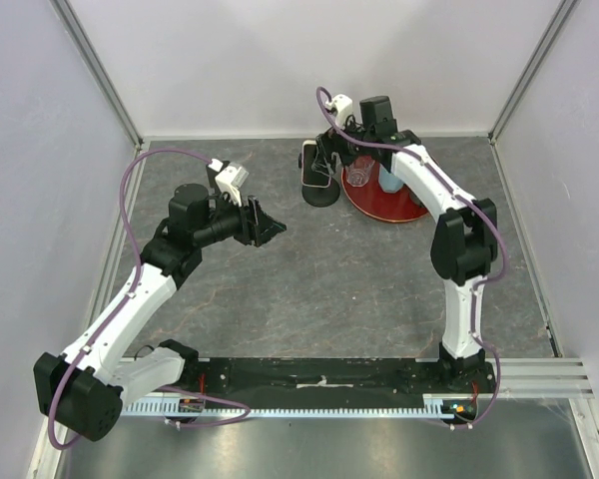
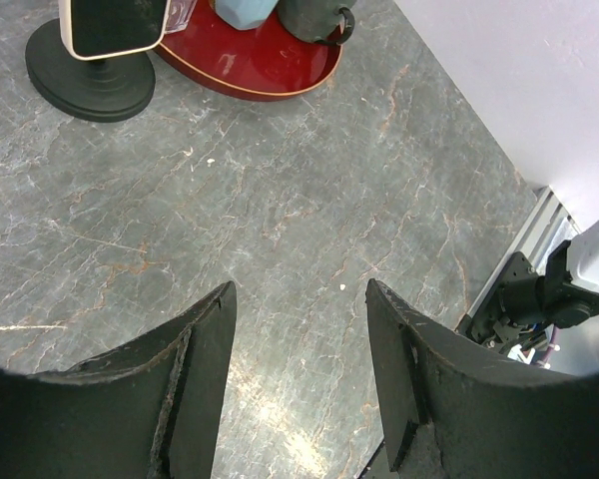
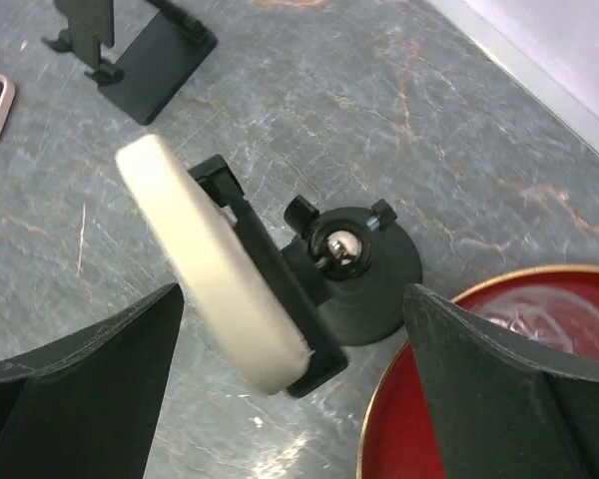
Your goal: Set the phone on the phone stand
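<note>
Cream phone (image 3: 215,259) seated on black stand (image 3: 364,289); right hand (image 3: 292,294) wide open, empty; left hand (image 2: 299,289) half-open, empty.

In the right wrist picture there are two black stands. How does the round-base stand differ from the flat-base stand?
The round-base stand holds a cream phone; the flat-base stand holds nothing. The round-base stand has a disc foot with a ball joint; the flat-base stand has a rectangular plate. The round-base stand sits beside the red tray; the flat-base stand is farther off. Both are black.
</note>
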Motion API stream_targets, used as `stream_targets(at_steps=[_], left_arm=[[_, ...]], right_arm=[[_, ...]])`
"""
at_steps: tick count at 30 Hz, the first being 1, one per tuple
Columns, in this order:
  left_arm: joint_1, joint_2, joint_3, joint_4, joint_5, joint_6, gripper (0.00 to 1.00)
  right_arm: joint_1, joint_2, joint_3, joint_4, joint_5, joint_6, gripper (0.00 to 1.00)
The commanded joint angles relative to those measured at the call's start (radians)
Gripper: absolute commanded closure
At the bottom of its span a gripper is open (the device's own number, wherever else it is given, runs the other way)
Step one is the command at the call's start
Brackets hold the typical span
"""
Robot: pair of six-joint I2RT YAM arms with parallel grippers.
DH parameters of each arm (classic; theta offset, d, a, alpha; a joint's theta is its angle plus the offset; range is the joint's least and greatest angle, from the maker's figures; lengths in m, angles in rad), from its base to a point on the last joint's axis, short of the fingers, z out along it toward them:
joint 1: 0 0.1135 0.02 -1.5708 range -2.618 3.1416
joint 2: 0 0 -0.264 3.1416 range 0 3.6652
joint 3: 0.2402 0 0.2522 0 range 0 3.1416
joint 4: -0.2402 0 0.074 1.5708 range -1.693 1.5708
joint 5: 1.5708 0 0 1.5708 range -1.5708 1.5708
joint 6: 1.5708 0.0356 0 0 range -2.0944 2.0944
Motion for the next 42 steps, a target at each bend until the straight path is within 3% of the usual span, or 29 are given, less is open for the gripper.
stream_targets(at_steps=[1, 2, 8, 9, 13, 17, 22, 26, 31, 39, 40, 42], left_arm=[[0.003, -0.026, 0.003, 0.030, 0.014, -0.005, 0.38], [0.005, -0.028, 0.003, 0.031, 0.012, -0.005, 0.38], [0.005, -0.030, 0.005, 0.028, 0.006, -0.006, 0.39], [0.005, -0.030, 0.005, 0.027, 0.006, -0.006, 0.39], [0.014, -0.028, 0.008, 0.022, 0.003, -0.008, 0.38], [0.020, -0.022, 0.010, 0.027, 0.015, -0.014, 0.38], [0.031, -0.020, 0.008, 0.033, 0.037, -0.023, 0.39], [0.032, -0.023, 0.005, 0.039, 0.040, -0.025, 0.39], [0.032, -0.030, 0.005, 0.041, 0.046, -0.026, 0.40], [0.032, -0.022, 0.003, 0.044, 0.055, -0.028, 0.40], [0.031, -0.020, 0.003, 0.044, 0.055, -0.028, 0.40], [0.032, -0.019, 0.003, 0.045, 0.055, -0.028, 0.40]], right_arm=[[0.080, -0.213, -0.166, 0.235, 0.295, 0.271, 0.02], [0.103, -0.228, -0.185, 0.238, 0.414, 0.288, 0.02], [0.260, -0.267, -0.249, 0.292, 0.769, 0.474, 0.02], [0.301, -0.262, -0.242, 0.295, 0.927, 0.480, 0.02], [0.373, -0.244, -0.271, 0.352, 1.239, 0.495, 0.02], [0.392, -0.250, -0.330, 0.405, 1.320, 0.530, 0.02], [0.390, -0.287, -0.380, 0.442, 1.245, 0.474, 0.02], [0.355, -0.333, -0.418, 0.448, 0.887, 0.379, 0.07], [0.310, -0.333, -0.421, 0.447, 0.740, 0.313, 0.17], [0.241, -0.305, -0.420, 0.459, 0.576, 0.262, 0.50], [0.237, -0.302, -0.416, 0.461, 0.528, 0.253, 0.57], [0.228, -0.301, -0.413, 0.461, 0.497, 0.206, 0.80]])
